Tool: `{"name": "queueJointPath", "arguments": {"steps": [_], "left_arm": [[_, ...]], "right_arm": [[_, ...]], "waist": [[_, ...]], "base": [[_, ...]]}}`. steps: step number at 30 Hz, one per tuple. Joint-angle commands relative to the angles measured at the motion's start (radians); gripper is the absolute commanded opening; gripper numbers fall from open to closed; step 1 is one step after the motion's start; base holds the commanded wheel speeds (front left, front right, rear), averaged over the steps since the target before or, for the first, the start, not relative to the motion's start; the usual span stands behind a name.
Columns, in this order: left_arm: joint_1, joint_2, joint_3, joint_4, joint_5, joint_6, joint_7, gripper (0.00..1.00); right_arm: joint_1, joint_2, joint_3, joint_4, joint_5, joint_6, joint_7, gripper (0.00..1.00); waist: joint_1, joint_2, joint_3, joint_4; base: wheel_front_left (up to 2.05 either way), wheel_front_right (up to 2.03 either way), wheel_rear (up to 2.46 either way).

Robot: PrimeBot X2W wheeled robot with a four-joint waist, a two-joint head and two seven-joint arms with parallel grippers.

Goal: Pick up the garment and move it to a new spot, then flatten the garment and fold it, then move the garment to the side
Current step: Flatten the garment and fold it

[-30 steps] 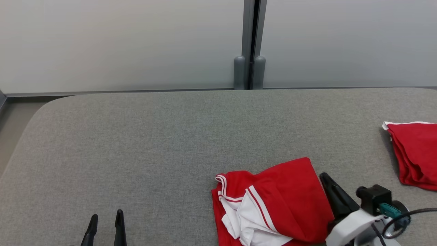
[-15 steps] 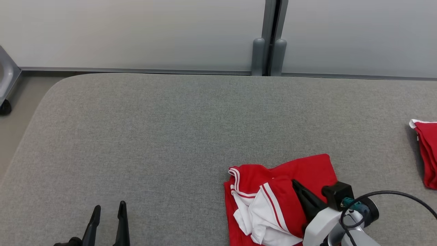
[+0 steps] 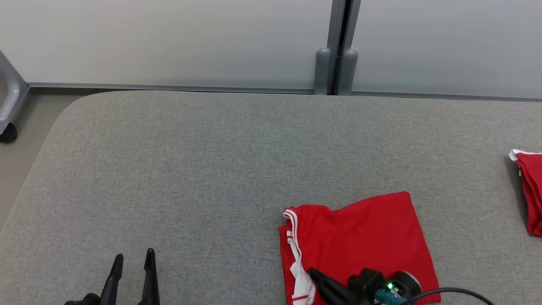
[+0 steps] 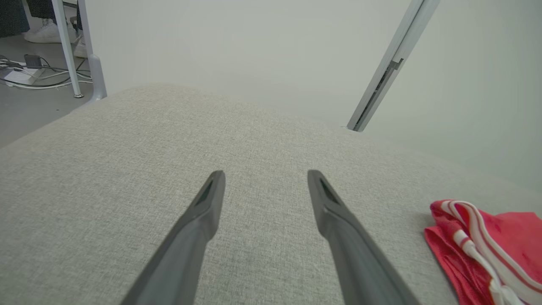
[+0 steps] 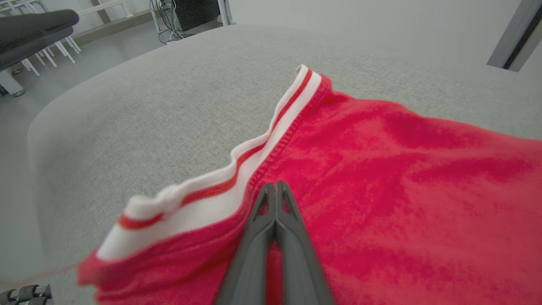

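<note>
**Head view.** A grey upholstered table [image 3: 190, 169] stands before a pale partition wall [image 3: 169, 42] with a grey post [image 3: 336, 46]. The red garment [image 3: 360, 237] lies flat on the table, close to its near edge and right of its middle, as a roughly square fold. Its white-and-red striped hem [image 3: 292, 228] runs along the side towards the table's middle. The right gripper [image 3: 314, 273] lies over the garment's near corner, beside the hem, with its fingers pointing towards the table's left end. A green light [image 3: 390, 287] glows on its wrist, and a black cable [image 3: 457, 291] leads off from there. The left gripper [image 3: 132, 259] hangs over the table's near left part, well apart from the garment. A second red cloth [image 3: 531, 190] with a white edge rests at the table's right end.

**Left wrist view.** The left gripper [image 4: 264, 176] is released: its two dark fingers stand spread above bare table fabric [image 4: 127, 169]. The garment [image 4: 499, 241] shows at the lower right, hem foremost.

**Right wrist view.** The right gripper [image 5: 275, 185] is clenched, its fingers meeting tip to tip over the red cloth [image 5: 402, 178], just beside the striped hem [image 5: 271, 144]. Whether any cloth is pinched between them cannot be told. The table [image 5: 148, 106] extends beyond the hem.
</note>
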Motion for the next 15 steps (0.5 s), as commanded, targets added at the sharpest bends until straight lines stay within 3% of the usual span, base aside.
{"name": "queueJointPath", "arguments": {"steps": [1,5,10,12,13,14,15], "left_arm": [[-0.009,0.004,0.003,0.001,0.001,-0.003,-0.001,1.00],[0.008,0.004,0.014,-0.009,0.000,0.005,-0.001,1.00],[0.034,0.004,0.036,-0.030,0.013,0.010,-0.001,1.00],[0.040,0.004,0.042,-0.036,0.014,0.009,-0.001,1.00],[0.043,0.004,0.045,-0.040,0.016,0.009,-0.001,1.00],[0.044,0.004,0.048,-0.045,0.018,0.009,-0.001,1.00],[0.044,0.004,0.051,-0.052,0.021,0.008,-0.001,1.00]], "right_arm": [[0.013,-0.003,0.035,-0.004,0.015,0.000,-0.005,0.00],[0.023,-0.017,0.042,-0.034,0.052,0.000,-0.005,0.00],[0.074,-0.054,-0.132,-0.118,0.028,0.000,-0.005,0.00],[0.107,-0.066,-0.239,-0.157,0.001,0.000,-0.005,0.23],[0.124,-0.072,-0.293,-0.175,-0.016,0.000,-0.005,0.45],[0.142,-0.079,-0.344,-0.190,-0.038,0.000,-0.005,0.79],[0.158,-0.088,-0.397,-0.208,-0.062,0.000,-0.005,1.00]], "waist": [[0.0000,0.0000,-0.006,-0.001],[0.0000,0.0000,-0.028,-0.013],[0.0000,0.0000,-0.053,-0.049],[0.0000,0.0000,-0.060,-0.065],[0.0000,0.0000,-0.063,-0.072],[0.0000,0.0000,-0.066,-0.078],[0.0000,0.0000,-0.069,-0.082]], "base": [[0.00,0.00,0.00],[0.00,0.00,0.00],[0.00,0.00,0.00],[0.00,0.00,0.00],[0.00,0.00,0.00],[0.00,0.00,0.00],[0.00,0.00,0.00]]}}
